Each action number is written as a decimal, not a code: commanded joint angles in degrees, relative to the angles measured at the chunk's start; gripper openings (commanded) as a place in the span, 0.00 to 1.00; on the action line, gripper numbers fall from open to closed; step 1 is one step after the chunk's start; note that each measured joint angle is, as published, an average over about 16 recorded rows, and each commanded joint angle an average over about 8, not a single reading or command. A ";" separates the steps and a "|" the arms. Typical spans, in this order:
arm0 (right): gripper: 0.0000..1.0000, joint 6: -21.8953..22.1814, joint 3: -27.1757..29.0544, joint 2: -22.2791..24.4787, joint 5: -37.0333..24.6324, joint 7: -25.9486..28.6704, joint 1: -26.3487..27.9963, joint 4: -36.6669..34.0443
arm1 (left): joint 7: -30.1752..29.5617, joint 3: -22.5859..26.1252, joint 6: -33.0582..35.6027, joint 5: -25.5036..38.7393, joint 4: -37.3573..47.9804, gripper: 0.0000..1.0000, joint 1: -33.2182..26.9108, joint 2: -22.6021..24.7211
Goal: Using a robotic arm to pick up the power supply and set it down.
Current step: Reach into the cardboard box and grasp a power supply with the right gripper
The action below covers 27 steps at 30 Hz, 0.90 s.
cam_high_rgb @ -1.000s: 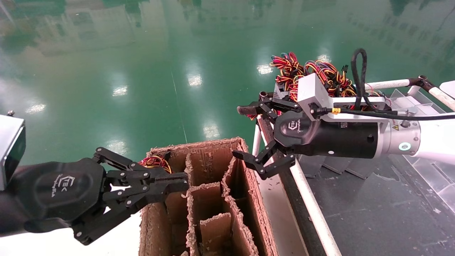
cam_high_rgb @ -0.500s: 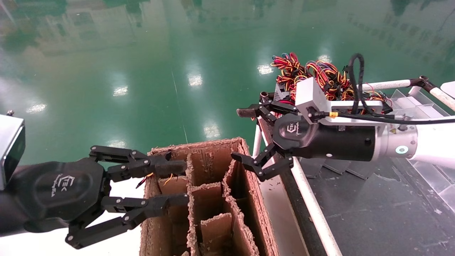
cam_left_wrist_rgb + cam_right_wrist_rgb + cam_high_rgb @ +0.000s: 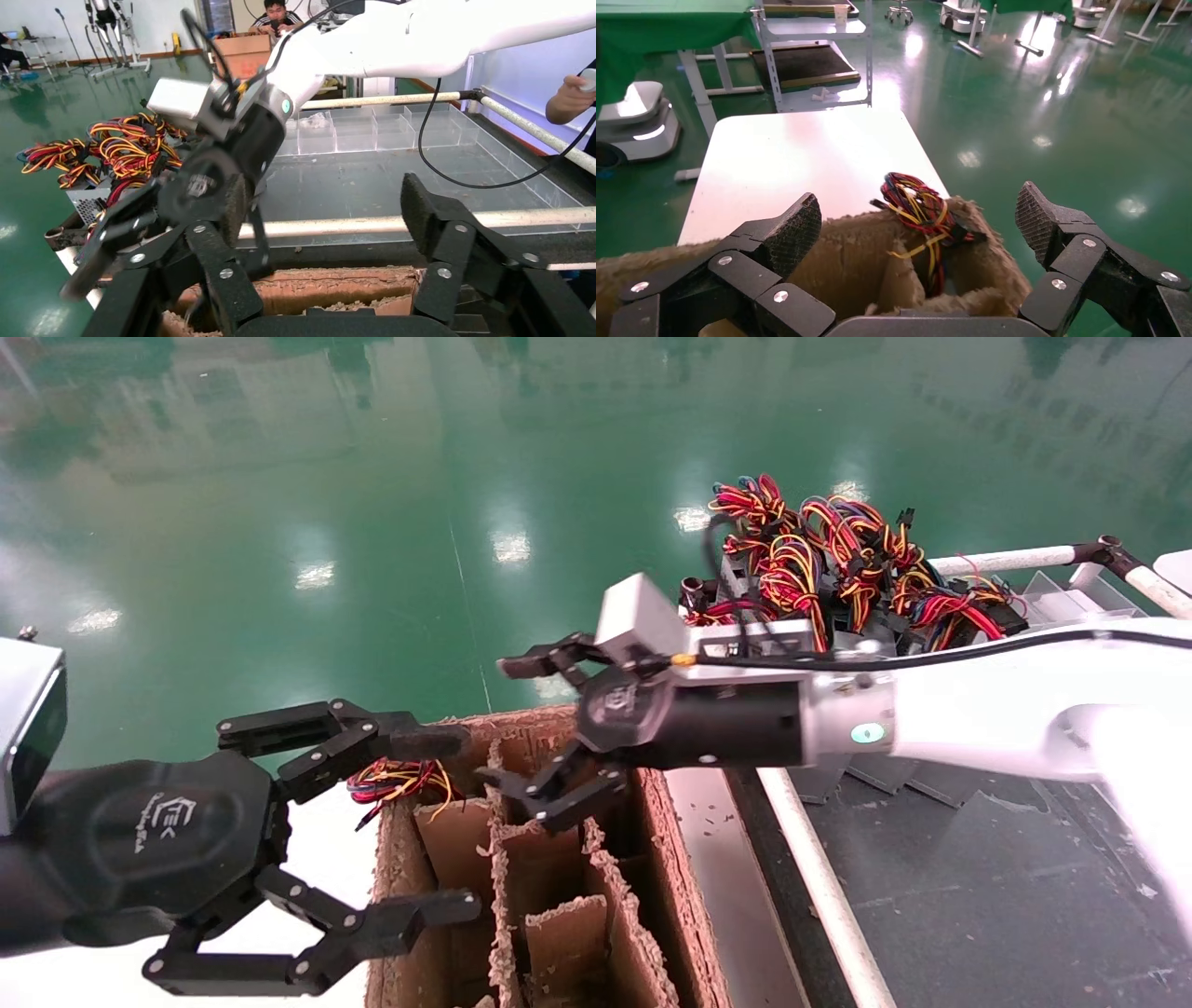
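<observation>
As the right gripper [image 3: 540, 728] swings left over the cardboard box [image 3: 670, 896], both stand open and empty.
Left gripper [image 3: 372, 831] has released; the power supply [image 3: 400, 780] sits in the far-left compartment.

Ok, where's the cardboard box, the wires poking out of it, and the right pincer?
Cardboard box [image 3: 666, 859]: head view, right wall.
Wires [image 3: 921, 205]: right wrist view, bundle's middle.
Right pincer [image 3: 529, 728]: head view, between fingertips.

A: Background stuff?
B: Box [image 3: 672, 868], brown cardboard with dividers, touching a white table [image 3: 807, 161]. Glossy green floor [image 3: 372, 523] beyond.
A: Other side?
B: White rail [image 3: 819, 887] near the box, then a clear tray [image 3: 365, 140]. Person [image 3: 276, 14] far back.
</observation>
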 commanded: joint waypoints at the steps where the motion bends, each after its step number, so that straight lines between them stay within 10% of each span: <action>1: 1.00 0.43 -0.25 -1.67 -0.34 -0.74 0.32 -2.09 | 0.00 0.00 0.00 0.00 0.00 1.00 0.00 0.00; 9: 1.00 4.80 -1.69 -4.40 0.48 -2.43 -1.23 -3.68 | 0.01 0.01 0.00 -0.01 0.00 1.00 0.00 0.00; 27: 1.00 29.09 -17.67 -5.00 10.94 6.77 -6.47 13.67 | 0.02 0.03 -0.01 -0.02 0.00 1.00 -0.01 -0.01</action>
